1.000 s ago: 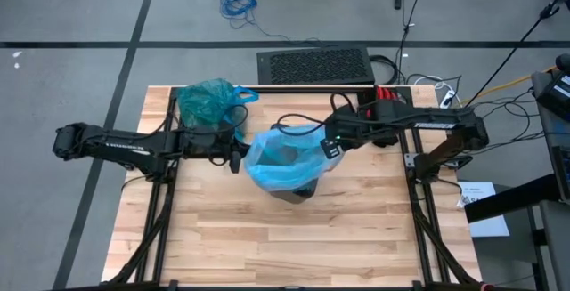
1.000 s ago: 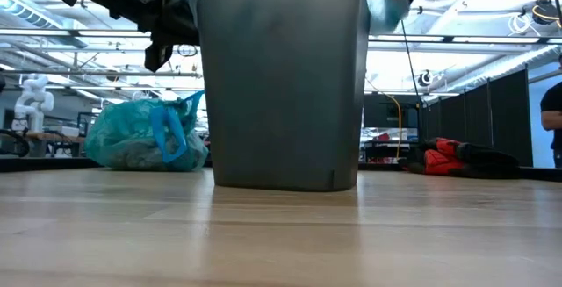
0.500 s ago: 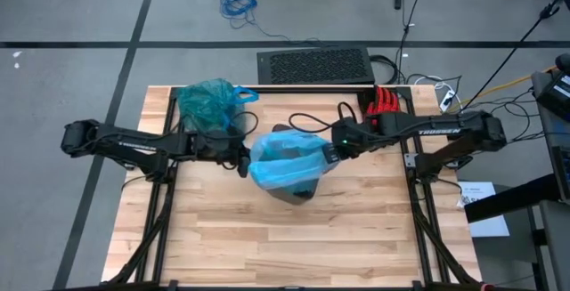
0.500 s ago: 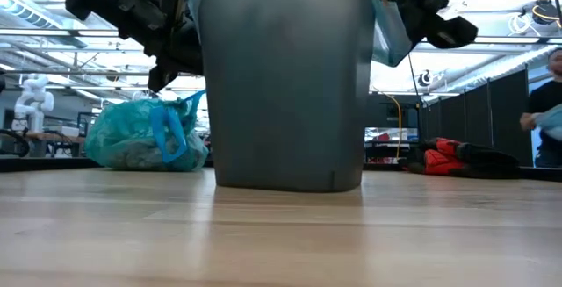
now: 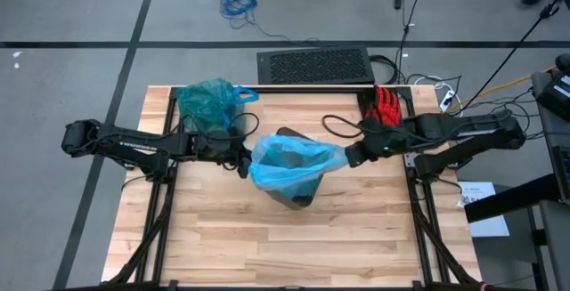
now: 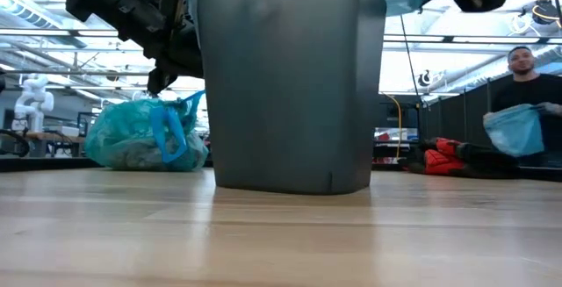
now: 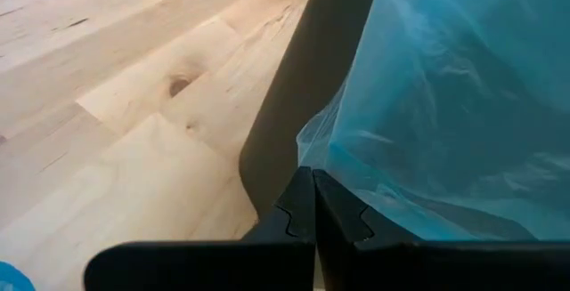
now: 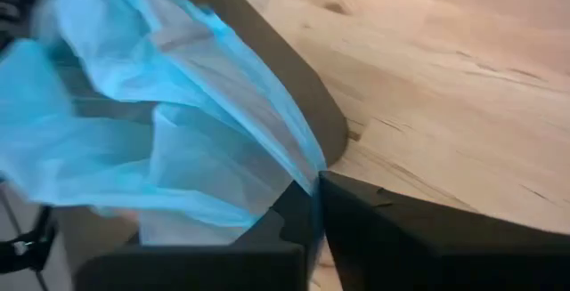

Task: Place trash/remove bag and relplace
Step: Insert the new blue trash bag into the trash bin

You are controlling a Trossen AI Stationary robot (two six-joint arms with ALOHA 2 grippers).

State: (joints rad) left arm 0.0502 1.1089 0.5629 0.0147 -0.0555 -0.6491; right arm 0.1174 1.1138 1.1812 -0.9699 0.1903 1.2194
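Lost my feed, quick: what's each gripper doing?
Left gripper: shut, at the bin's left side.
Right gripper: shut on the blue bag.

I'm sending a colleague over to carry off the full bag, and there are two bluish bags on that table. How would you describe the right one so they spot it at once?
Start at the wooden table and find the dark bin in its middle. Behind it, toward the far left corner, sits the teal-green bag, tied shut, resting on the wood by itself. Unlike the paler sky-blue bag stretched over the bin, it is darker, bulging, and has bright blue handle loops.
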